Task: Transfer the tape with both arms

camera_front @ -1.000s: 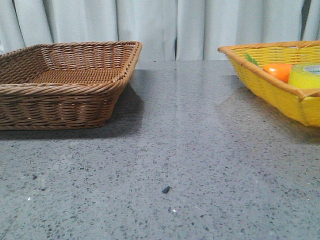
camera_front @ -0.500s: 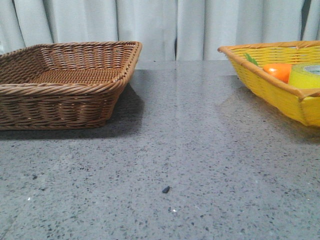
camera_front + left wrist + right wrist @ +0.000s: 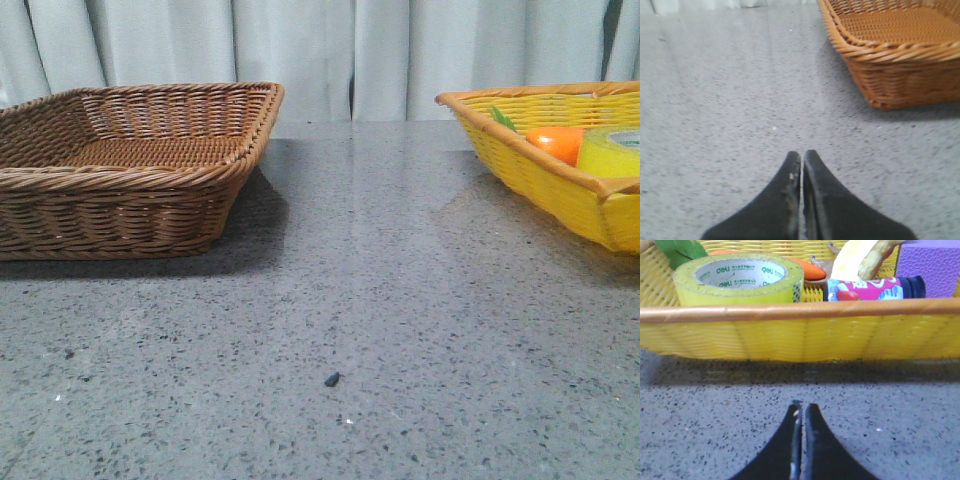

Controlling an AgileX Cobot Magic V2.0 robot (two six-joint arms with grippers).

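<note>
The tape (image 3: 738,280) is lying flat inside the yellow basket (image 3: 800,335), a wide translucent yellow roll whose white core is showing small green "deli" print repeated around it. Beside it an orange carrot-like object (image 3: 807,269) and a pink-labelled bottle (image 3: 872,289) are resting. The right gripper (image 3: 801,410) and the left gripper (image 3: 802,157) are both hovering over the grey bench (image 3: 380,300) with fingers clenched together, grasping nothing. The brown basket (image 3: 140,165) is sitting on the bench's left.

Green "deli" print repeats around the white inner core of the tape (image 3: 738,279), with small characters beside each logo too tiny to read. The pink bottle's (image 3: 875,288) label shows pictures but no legible words.
</note>
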